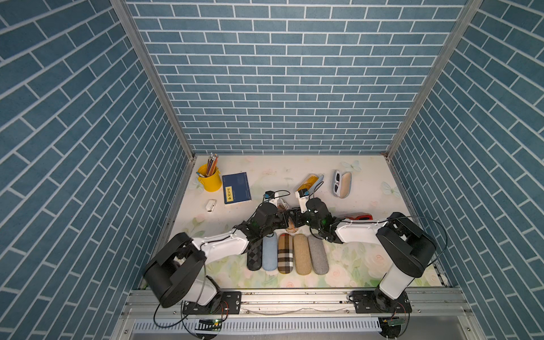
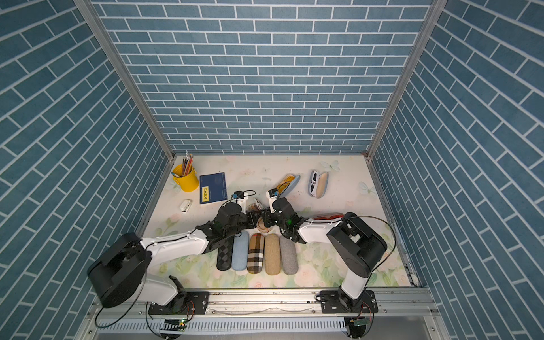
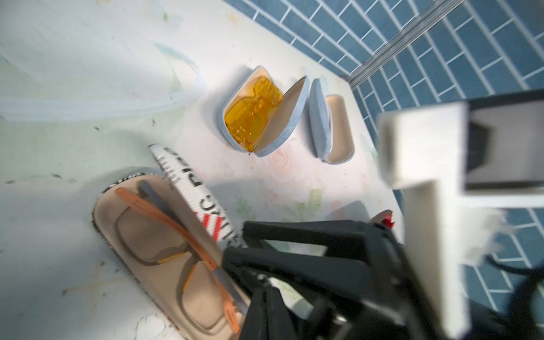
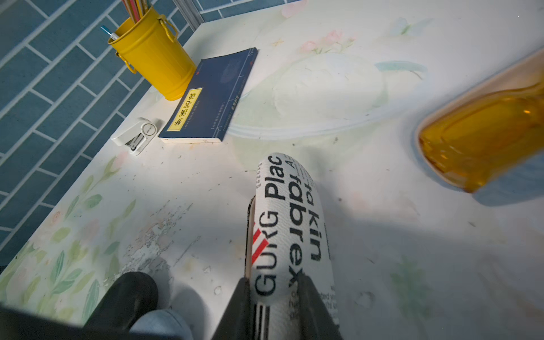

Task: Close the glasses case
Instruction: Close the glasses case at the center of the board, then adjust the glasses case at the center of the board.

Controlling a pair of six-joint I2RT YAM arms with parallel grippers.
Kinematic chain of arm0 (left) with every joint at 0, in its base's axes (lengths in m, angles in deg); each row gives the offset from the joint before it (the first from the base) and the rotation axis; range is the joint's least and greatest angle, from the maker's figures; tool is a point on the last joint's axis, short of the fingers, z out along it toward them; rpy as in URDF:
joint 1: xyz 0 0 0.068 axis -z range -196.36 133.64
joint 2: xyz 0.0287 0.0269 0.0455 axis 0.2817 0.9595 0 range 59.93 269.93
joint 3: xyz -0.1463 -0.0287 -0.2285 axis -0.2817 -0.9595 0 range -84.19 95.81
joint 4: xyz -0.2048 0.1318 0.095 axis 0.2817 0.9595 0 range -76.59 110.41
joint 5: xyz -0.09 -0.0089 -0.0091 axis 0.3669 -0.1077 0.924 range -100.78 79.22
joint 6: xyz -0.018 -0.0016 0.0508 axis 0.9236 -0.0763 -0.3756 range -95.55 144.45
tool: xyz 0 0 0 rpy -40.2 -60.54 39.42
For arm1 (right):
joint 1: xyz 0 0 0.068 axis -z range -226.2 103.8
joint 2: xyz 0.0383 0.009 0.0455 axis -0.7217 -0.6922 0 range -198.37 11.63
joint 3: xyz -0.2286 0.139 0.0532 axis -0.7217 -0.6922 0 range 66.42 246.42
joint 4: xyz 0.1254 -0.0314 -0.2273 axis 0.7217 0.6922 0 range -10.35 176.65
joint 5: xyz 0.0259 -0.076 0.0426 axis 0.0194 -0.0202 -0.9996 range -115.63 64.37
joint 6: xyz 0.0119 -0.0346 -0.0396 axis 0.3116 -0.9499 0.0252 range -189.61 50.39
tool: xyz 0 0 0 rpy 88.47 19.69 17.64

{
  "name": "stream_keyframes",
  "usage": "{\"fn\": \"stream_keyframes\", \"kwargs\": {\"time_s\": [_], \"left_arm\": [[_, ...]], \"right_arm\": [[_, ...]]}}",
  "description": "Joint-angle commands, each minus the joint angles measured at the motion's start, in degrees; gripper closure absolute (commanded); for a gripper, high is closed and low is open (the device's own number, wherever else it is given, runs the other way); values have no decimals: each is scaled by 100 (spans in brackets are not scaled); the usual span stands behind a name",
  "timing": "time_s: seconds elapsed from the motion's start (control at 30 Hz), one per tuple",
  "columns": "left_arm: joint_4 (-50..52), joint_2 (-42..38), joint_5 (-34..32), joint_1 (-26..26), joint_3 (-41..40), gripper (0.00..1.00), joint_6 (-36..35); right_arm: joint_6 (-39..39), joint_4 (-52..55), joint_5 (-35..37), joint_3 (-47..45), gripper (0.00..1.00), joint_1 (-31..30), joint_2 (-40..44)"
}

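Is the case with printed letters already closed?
No: its lid stands open, and glasses with orange arms lie uncovered inside.

The white glasses case (image 4: 290, 223) carries bold black print across its lid. In the right wrist view the letters read "GURG Plac", with what looks like "fabrex" and "ta kin" beside them and two red slanted stripes next to the first "G". The finer print near its end is too small to read. In the left wrist view the lid shows parts of several letters and the red stripes. The dark blue book (image 4: 217, 88) bears a yellow label (image 4: 185, 110) with four black Chinese characters, too stylised to make out. The white stapler (image 4: 137, 135) has a round badge with illegible lettering.
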Motion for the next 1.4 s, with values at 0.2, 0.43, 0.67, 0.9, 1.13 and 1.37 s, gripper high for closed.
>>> {"fn": "stream_keyframes", "kwargs": {"time_s": [0.2, 0.43, 0.67, 0.9, 1.13, 1.37], "left_arm": [[1305, -1447, -523, -808, -783, 95, 185], [1840, -2150, -673, -1178, -1073, 95, 213], [2048, -2354, -661, -1532, -1306, 96, 287], [2239, -2661, -618, -1820, -1477, 97, 333], [2390, -2829, -571, -1920, -1467, 96, 214], [2019, -2542, -375, -1910, -1556, 95, 156]], "right_arm": [[129, 1593, 79, 248, 72, -649, -1107], [69, 2162, 646, 778, 72, -1224, -1727], [35, 2601, 1070, 1176, 71, -1558, -2106], [-85, 3046, 1138, 1819, 70, -1752, -2741], [91, 1930, 514, 1256, 61, -1544, -1569], [39, 1701, -162, 1296, 59, -1130, -1069]]}}
